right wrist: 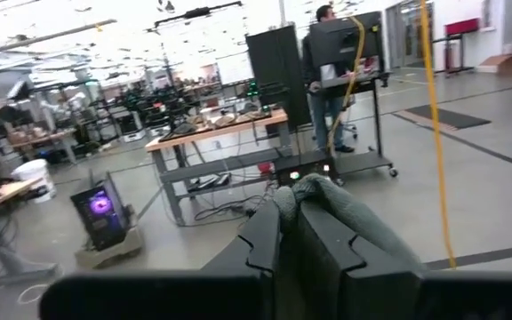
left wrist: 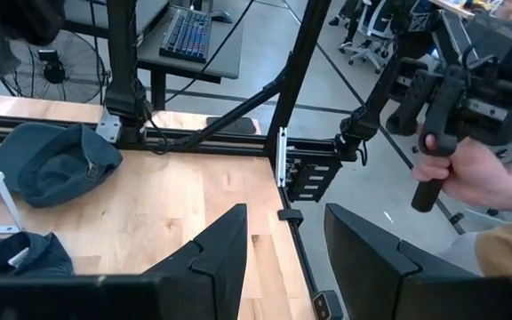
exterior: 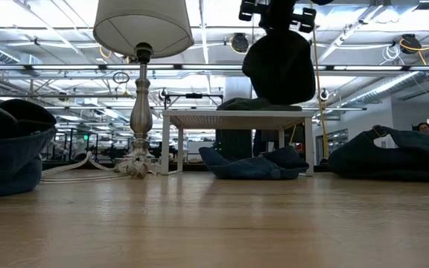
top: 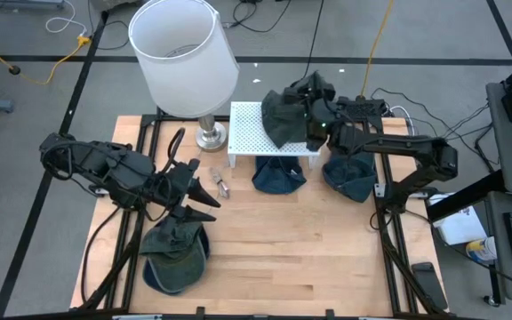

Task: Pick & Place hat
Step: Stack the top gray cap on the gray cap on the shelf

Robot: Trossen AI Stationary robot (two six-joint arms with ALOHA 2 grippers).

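The right gripper point(top: 314, 114) hung above the white rack point(top: 247, 129), its fingers point(right wrist: 269, 236) pinched tight on a dark hat point(top: 284, 116) that dangled clear of the rack top; in the low view the hat point(exterior: 280, 65) drooped from the gripper point(exterior: 274, 16) with a gap between it and the rack point(exterior: 237, 119) below. In the right wrist view a grey fold of the hat point(right wrist: 336, 209) bulged up between the closed fingers. A second hat point(top: 278, 175) lay on the table point(top: 300, 249) under the rack, partly out past its front edge (the low view shows this hat point(exterior: 252, 164) between the rack legs). A third hat point(top: 349, 176) lay just to the right of it, near the table's right edge, and a fourth point(top: 178, 253) sat at the front left, close under the left gripper point(top: 204, 191). That left gripper hovered over the left half of the table with its fingers point(left wrist: 216, 258) spread apart and nothing between them, pointing toward the right side. A lamp point(top: 185, 58) with a white shade stood at the back left, just beside the rack, its metal base point(top: 210, 138) on the table. In the left wrist view a person's hand point(left wrist: 469, 173) off the table's edge gripped a dark handle.
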